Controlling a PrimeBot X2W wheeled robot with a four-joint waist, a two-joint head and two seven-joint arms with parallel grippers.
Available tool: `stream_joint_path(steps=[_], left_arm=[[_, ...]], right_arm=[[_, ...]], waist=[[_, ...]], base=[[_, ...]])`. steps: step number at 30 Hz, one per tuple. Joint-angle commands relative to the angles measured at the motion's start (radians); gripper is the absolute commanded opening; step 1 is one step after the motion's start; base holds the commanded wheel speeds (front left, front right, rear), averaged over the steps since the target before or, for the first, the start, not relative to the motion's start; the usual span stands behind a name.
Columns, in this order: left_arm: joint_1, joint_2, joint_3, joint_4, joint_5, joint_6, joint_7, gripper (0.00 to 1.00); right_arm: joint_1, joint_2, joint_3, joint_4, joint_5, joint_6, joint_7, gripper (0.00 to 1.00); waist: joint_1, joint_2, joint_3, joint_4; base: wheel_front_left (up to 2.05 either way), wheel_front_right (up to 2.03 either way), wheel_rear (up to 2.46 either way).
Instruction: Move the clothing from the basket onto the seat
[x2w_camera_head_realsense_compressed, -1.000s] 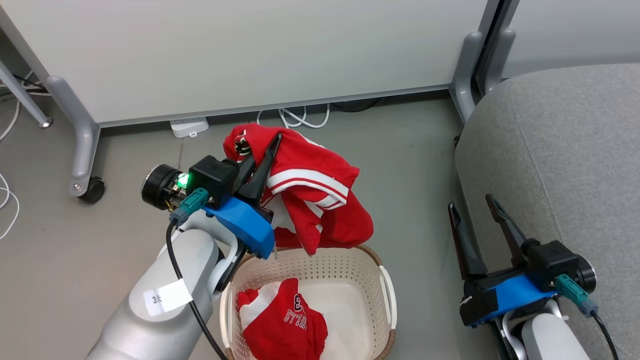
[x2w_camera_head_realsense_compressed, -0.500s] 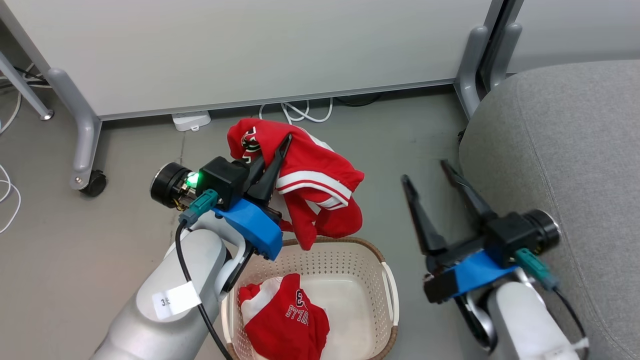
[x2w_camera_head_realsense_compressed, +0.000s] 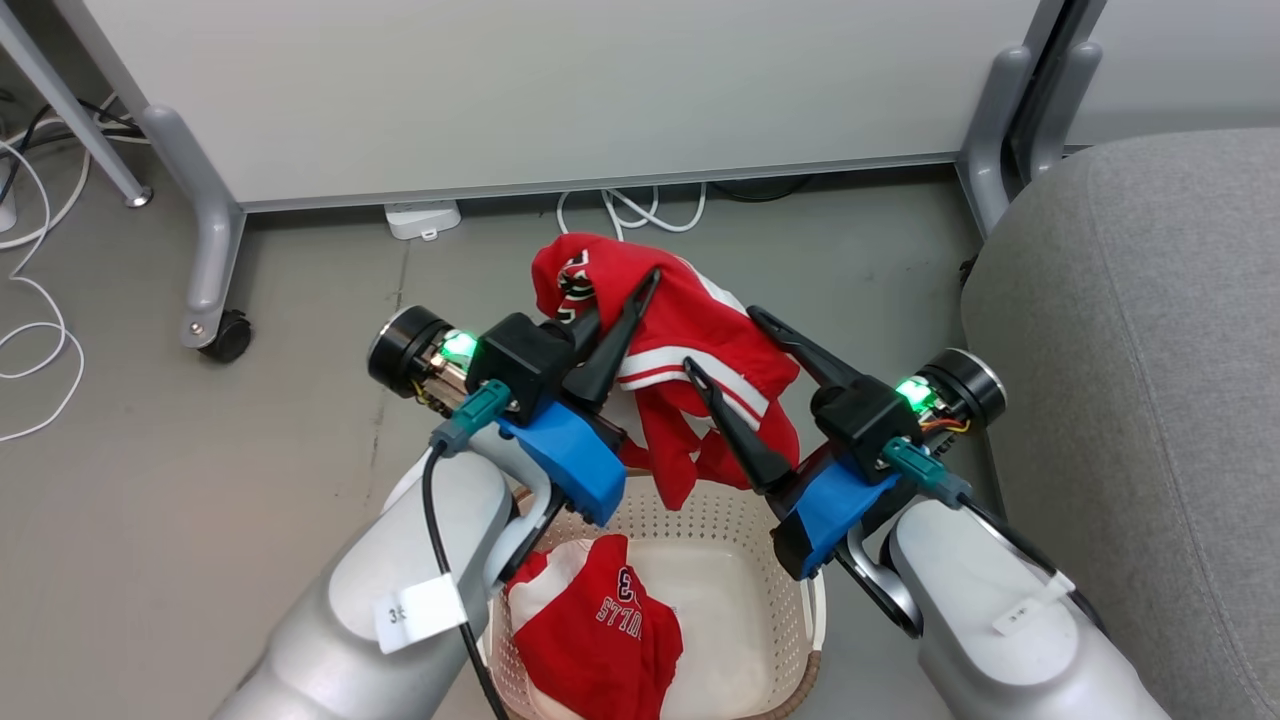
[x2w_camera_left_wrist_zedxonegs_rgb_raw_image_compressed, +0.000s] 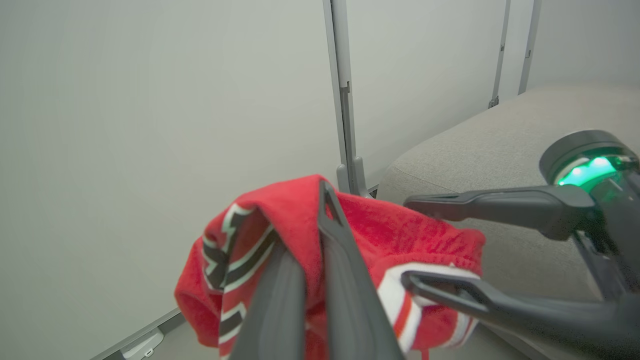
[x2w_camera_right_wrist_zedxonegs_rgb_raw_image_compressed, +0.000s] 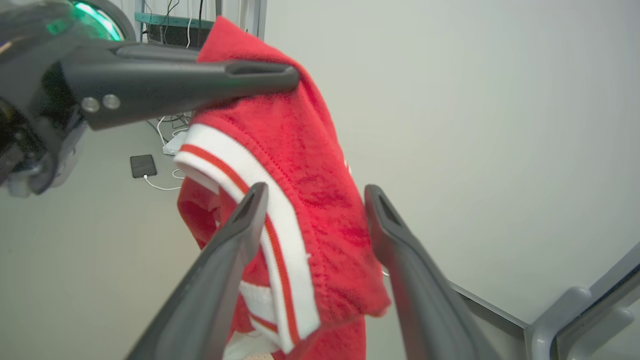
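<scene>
One jersey (x2w_camera_head_realsense_compressed: 690, 322) pinched in left gripper (x2w_camera_head_realsense_compressed: 628, 298) (right gripper (x2w_camera_head_realsense_compressed: 721, 337) gaping astride it), second jersey (x2w_camera_head_realsense_compressed: 600, 628) in basket (x2w_camera_head_realsense_compressed: 700, 512)

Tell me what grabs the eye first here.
A red jersey hangs mid-frame above the basket, pinched in the left gripper. The right gripper is open, its fingers on either side of the jersey's white-striped edge. A second red jersey lies crumpled in the basket, and the grey seat takes up the right side.
</scene>
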Motion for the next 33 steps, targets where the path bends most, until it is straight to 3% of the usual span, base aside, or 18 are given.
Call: stream_joint_path(steps=[1, 12, 13, 14, 33], left_arm=[[-0.014, -0.006, -0.009, -0.011, 0.008, -0.002, -0.005, 0.00], [-0.024, -0.018, -0.081, -0.047, -0.001, -0.003, -0.005, 0.00], [-0.025, -0.017, -0.084, -0.049, -0.003, -0.003, -0.005, 0.00], [-0.026, -0.017, -0.086, -0.051, -0.006, -0.003, -0.005, 0.00], [-0.018, -0.007, -0.074, -0.047, -0.002, -0.003, -0.005, 0.00]], right_arm=[[-0.036, -0.011, 0.024, 0.043, 0.007, 0.000, -0.003, 1.00], [-0.139, -0.020, 0.134, 0.242, 0.068, 0.000, -0.003, 1.00], [-0.144, -0.016, 0.138, 0.253, 0.075, 0.000, -0.003, 0.60], [-0.149, -0.012, 0.145, 0.260, 0.081, 0.000, -0.003, 0.00], [-0.140, -0.002, 0.147, 0.239, 0.126, 0.000, -0.003, 0.00]], waist=[[0.0000, -0.0001, 0.002, 0.007], [0.0000, -0.0001, 0.006, 0.029], [0.0000, -0.0001, 0.005, 0.030], [0.0000, -0.0001, 0.005, 0.030], [0.0000, -0.0001, 0.004, 0.022]], base=[[0.00, 0.00, 0.00], [0.00, 0.00, 0.00], [0.00, 0.00, 0.00], [0.00, 0.00, 0.00], [0.00, 0.00, 0.00]])
